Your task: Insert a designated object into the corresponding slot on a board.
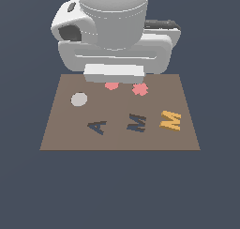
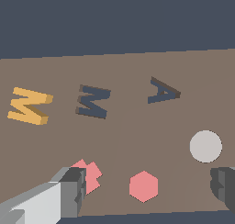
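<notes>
On the brown board (image 1: 65, 129), toward the exterior view's right, lies the orange M (image 1: 170, 120), just beside the dark M-shaped slot (image 1: 137, 123), with the dark A recess (image 1: 97, 126) further toward that view's left. My pincer (image 2: 147, 188) hangs over the far part of the board, released and holding nothing: one finger (image 2: 71, 191) shows pale and grey beside the pink flower piece (image 2: 93, 175), the other (image 2: 224, 186) sits dark past the grey disc (image 2: 205, 146), and the pink hexagon (image 2: 143, 186) lies in the gap between them. I judge the main risk is closing or dropping down where I am, which would catch a pink piece and not the letter. Another is gripping the M askew, so that it jams at the rim of its recess. My arm stands tall and nearly vertical, wrist pointing down, well apart from the M
</notes>
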`<action>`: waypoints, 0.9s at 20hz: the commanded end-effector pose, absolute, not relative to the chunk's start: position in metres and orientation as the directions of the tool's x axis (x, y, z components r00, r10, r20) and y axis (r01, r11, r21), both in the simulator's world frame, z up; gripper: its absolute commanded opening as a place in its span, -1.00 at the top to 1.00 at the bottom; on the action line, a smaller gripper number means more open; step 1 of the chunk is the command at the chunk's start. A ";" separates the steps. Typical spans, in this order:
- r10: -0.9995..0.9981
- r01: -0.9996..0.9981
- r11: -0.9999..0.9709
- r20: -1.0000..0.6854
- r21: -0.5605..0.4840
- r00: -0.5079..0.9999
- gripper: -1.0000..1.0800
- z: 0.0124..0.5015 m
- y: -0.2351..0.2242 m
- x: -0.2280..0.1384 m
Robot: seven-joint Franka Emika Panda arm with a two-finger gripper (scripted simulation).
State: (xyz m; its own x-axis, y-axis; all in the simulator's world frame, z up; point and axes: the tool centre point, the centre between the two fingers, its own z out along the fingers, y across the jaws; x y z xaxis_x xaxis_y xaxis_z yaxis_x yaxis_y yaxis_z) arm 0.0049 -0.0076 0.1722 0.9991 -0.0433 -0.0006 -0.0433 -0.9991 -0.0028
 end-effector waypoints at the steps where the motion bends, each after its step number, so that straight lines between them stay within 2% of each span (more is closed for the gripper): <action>1: -0.043 -0.043 -0.999 -0.001 -0.003 0.999 -0.92 0.172 -0.008 0.005; 10: 0.024 0.024 -1.000 0.000 -0.003 1.000 -0.92 0.166 -0.002 0.013; 18: 0.202 0.202 -0.979 0.000 -0.004 0.979 -0.92 0.149 0.015 0.032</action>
